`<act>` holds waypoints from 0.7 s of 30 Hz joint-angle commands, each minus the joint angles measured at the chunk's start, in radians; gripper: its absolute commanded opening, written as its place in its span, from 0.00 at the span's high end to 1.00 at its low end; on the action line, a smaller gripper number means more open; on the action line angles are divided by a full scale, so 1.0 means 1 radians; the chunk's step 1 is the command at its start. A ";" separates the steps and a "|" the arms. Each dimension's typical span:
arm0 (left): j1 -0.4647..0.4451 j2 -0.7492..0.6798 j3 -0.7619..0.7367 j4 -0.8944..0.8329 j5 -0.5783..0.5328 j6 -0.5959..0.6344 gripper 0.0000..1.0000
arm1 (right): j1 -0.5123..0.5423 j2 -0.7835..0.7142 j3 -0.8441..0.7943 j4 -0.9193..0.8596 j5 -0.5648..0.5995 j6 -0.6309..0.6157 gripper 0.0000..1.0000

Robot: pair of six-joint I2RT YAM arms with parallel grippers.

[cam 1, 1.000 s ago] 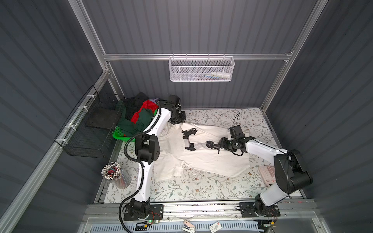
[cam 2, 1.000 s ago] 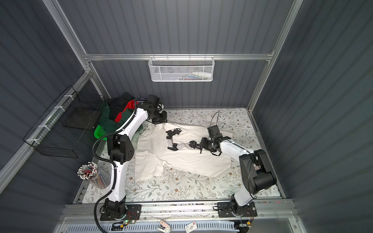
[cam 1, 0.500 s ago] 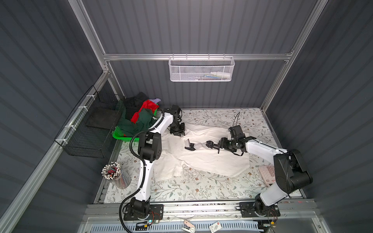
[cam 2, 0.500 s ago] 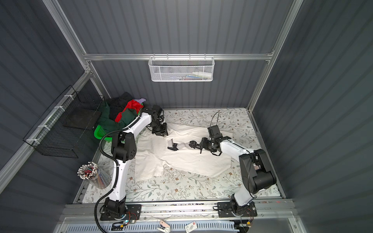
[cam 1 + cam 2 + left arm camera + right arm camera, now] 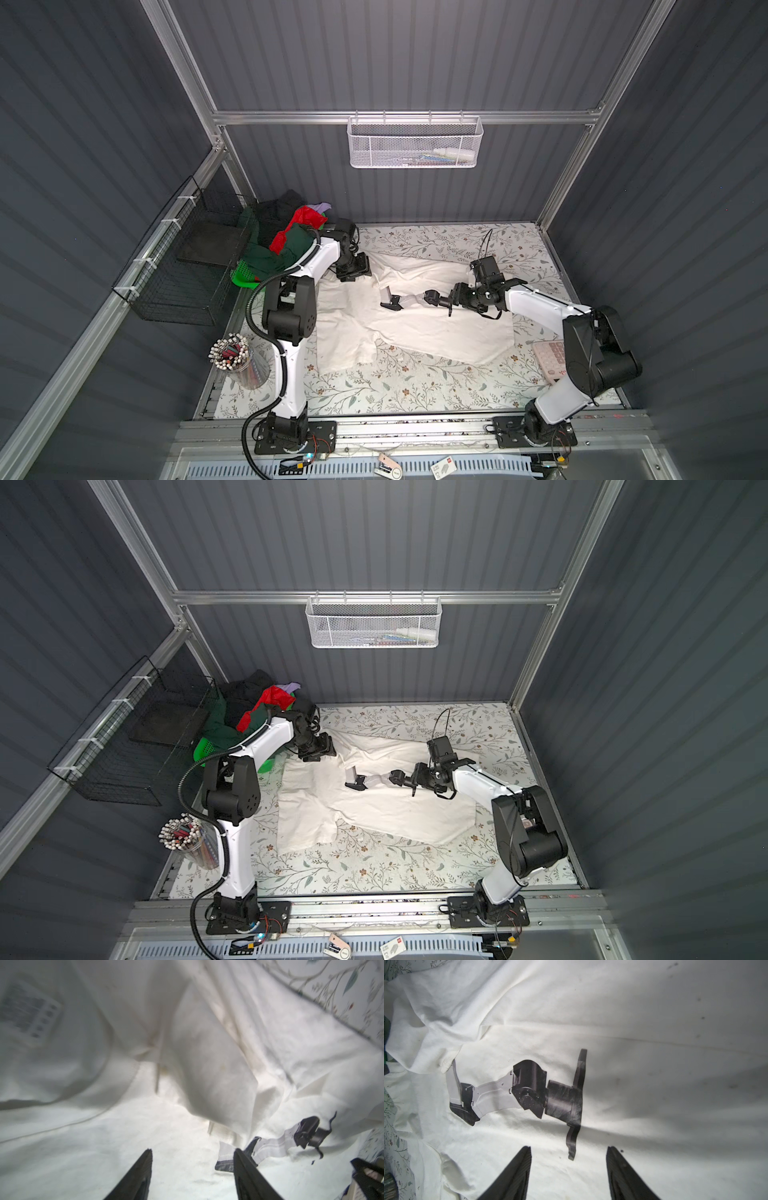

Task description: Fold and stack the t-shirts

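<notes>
While no folded pile is yet to be seen on the table (image 5: 415, 390), the task is judged to be near its start. The cream-white t-shirt (image 5: 436, 332) lies rumpled, print (image 5: 529, 1088) upward, across the middle of the floral surface, with a flap of cloth turned over near the collar. The dark green t-shirt (image 5: 291, 245), red t-shirt (image 5: 305, 218), black t-shirt (image 5: 274, 208) and lavender t-shirt (image 5: 320, 205) lie heaped in the green basket (image 5: 243, 276) at the rear left, all unfolded. Left gripper (image 5: 192, 1151): fingers parted, nothing between them, poised over the collar end of the cream-white cloth; contact cannot be told. Right gripper (image 5: 568, 1148): fingers likewise parted and empty, poised over the shirt's body just beside the print.
</notes>
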 commanded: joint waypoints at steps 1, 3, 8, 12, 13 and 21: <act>0.061 -0.027 -0.046 0.129 -0.003 -0.080 0.42 | -0.006 -0.029 0.022 -0.049 0.008 -0.027 0.40; 0.077 -0.014 -0.049 0.165 0.002 -0.096 0.43 | -0.005 -0.037 0.021 -0.056 0.008 -0.030 0.40; 0.081 0.056 0.002 0.186 0.056 -0.106 0.49 | -0.007 -0.064 0.007 -0.064 0.011 -0.030 0.40; 0.081 0.094 0.026 0.199 0.082 -0.114 0.49 | -0.007 -0.081 -0.007 -0.071 0.016 -0.028 0.40; 0.081 0.104 0.031 0.204 0.091 -0.114 0.49 | -0.007 -0.084 -0.010 -0.071 0.016 -0.027 0.40; 0.081 0.189 0.139 0.182 0.095 -0.114 0.57 | -0.007 -0.105 -0.020 -0.079 0.021 -0.019 0.40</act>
